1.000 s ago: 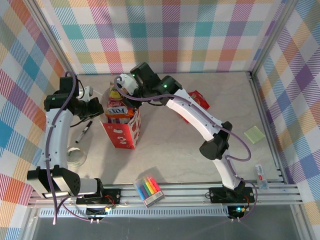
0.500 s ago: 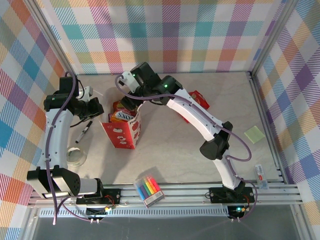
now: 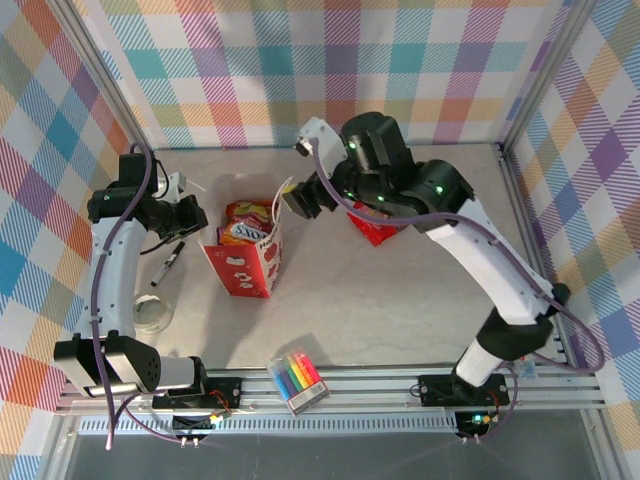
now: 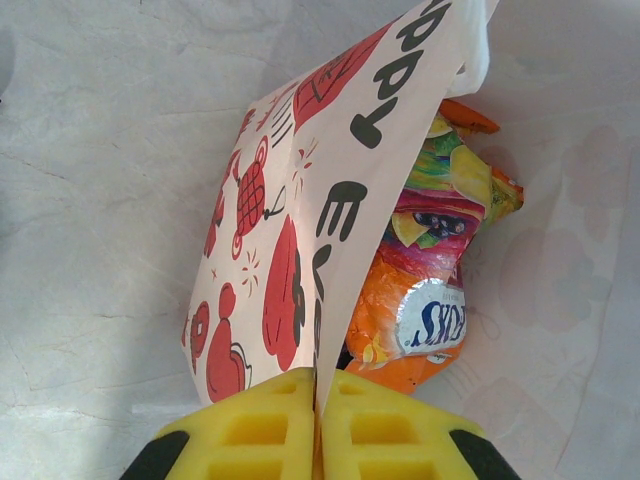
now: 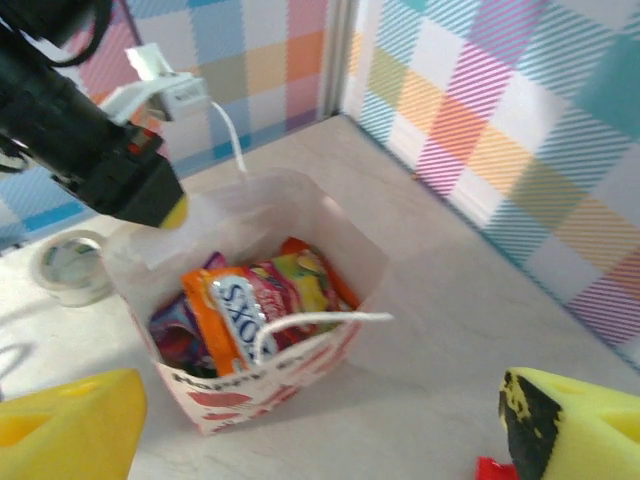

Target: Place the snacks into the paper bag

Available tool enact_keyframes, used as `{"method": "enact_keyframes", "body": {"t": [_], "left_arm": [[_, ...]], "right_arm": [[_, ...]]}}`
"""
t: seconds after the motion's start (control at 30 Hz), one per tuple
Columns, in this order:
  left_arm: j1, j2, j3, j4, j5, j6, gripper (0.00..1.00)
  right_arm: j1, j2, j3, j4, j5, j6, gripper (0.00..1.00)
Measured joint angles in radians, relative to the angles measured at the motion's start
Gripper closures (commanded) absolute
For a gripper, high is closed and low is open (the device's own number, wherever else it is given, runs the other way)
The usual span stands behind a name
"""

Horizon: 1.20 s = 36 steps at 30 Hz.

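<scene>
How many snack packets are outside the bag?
1: a red packet on the table, right of the paper bag, partly under the right arm. The arm may hide others. Other packets sit inside the bag.

Strays on the tabletop (image 3: 400,300)
A black pen (image 3: 168,265) and a clear tape roll (image 3: 152,315) lie near the left edge — a pack of coloured markers (image 3: 298,381) sits at the near edge, a green sticky note (image 3: 508,268) by the right edge.
</scene>
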<state>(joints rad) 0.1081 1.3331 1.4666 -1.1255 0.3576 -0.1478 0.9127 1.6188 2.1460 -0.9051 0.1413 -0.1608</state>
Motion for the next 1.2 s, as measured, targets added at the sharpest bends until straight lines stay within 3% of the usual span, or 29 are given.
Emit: {"method": "enact_keyframes", "body": {"t": [0.23, 0.4, 0.57, 1.2], "left_arm": [[0.000, -0.001, 0.004, -0.006, 0.000, 0.004, 0.89], [0.000, -0.003, 0.004, -0.005, 0.000, 0.004, 0.90], [0.000, -0.003, 0.004, -0.006, 0.000, 0.004, 0.90], [0.000, -0.009, 0.006, -0.009, -0.003, 0.007, 0.89]], "right_arm": [[-0.023, -0.095, -0.283, 0.010, 0.143, 0.004, 0.02], [-0.154, -0.185, -0.482, 0.015, 0.137, 0.101, 0.01], [-0.341, -0.275, -0.582, 0.016, 0.079, 0.212, 0.01], [-0.727, -0.235, -0.895, 0.183, -0.272, 0.531, 0.01]]}}
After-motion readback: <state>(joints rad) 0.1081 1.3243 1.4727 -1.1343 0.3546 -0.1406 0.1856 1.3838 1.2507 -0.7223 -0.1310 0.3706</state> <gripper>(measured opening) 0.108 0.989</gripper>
